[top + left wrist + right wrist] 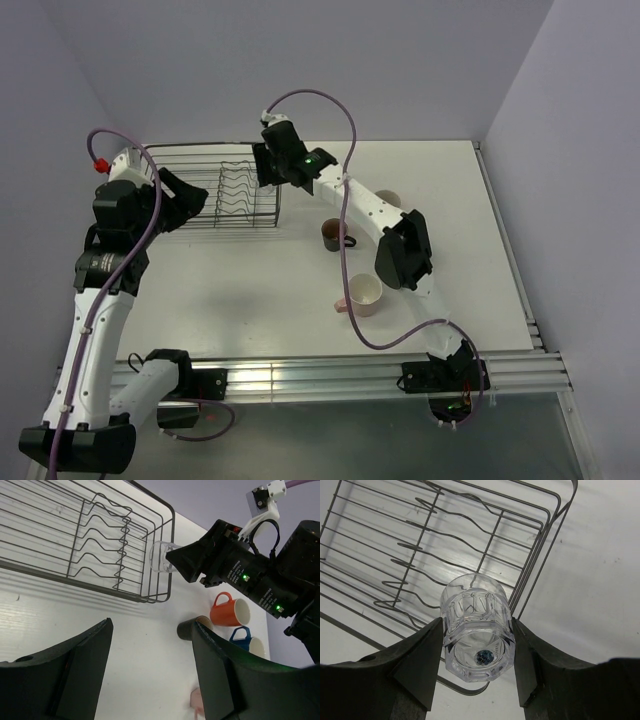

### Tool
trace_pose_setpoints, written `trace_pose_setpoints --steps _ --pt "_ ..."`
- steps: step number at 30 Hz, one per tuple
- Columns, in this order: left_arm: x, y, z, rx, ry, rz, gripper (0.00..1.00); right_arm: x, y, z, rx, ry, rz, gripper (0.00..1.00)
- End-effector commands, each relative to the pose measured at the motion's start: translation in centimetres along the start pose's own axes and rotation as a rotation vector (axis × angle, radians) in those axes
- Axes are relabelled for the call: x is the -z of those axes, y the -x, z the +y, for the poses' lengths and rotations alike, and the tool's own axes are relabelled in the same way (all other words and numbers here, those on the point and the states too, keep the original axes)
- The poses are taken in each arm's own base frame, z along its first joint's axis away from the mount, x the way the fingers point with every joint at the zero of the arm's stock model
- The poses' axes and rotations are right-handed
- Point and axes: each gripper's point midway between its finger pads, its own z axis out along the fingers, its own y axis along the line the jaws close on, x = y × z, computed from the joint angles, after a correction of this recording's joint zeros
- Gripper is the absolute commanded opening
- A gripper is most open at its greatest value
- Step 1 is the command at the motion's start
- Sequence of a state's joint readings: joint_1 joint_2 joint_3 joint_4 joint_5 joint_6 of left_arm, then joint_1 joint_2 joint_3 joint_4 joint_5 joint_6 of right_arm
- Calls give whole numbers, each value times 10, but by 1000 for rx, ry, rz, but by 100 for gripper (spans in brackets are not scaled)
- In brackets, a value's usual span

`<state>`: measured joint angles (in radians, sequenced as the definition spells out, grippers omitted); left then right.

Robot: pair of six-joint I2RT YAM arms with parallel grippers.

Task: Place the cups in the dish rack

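Note:
My right gripper is shut on the clear glass tumbler and holds it mouth-away over the right end of the dish rack, near its plate dividers. From above, that gripper hangs over the rack's right rim. My left gripper is open and empty, high over bare table in front of the rack; from above it sits by the rack's left end. On the table stand the dark brown mug, pink mug, orange mug and blue mug.
The right arm stretches diagonally over the table and partly covers a pale-rimmed cup. A metal rail runs along the near edge. Walls close in the back and right sides.

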<state>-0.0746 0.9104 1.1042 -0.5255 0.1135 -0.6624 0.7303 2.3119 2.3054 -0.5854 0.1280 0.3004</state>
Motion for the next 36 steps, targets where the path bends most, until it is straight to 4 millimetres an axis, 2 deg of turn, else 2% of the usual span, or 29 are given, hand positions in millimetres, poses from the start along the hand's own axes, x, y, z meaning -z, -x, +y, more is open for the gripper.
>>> trace_pose_setpoints --steps 1,6,15,23,33,36 --pt "10 2 7 -64 24 -29 71 4 25 1 27 3 -76 0" --pt "12 -2 7 -76 14 -17 70 -19 -2 1 48 15 -24 0" --pt "8 -13 15 -88 19 4 70 -39 -29 17 139 9 3 0" --pt "4 -18 17 -94 19 18 70 -51 -47 15 187 -26 32 0" --pt "1 -24 21 -95 24 35 70 -51 -52 7 211 -73 47 0" --pt "1 -25 22 -97 25 36 70 -51 -55 6 216 -77 56 5"
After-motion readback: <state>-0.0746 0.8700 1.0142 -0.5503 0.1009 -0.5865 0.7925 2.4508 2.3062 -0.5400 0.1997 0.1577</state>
